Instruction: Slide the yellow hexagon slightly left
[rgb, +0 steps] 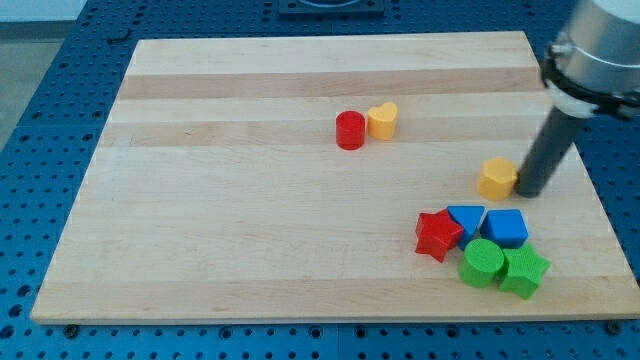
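Observation:
The yellow hexagon (496, 177) lies on the wooden board (250, 230) at the view's right, a little above a cluster of blocks. My tip (527, 193) stands just to the hexagon's right, touching or nearly touching its right side. The dark rod rises from there toward the view's upper right.
A red cylinder (350, 130) and a yellow heart-shaped block (382, 120) sit side by side near the board's upper middle. Below the hexagon lie a red star (437, 235), two blue blocks (466, 219) (506, 228), a green cylinder (482, 262) and a green star (524, 271).

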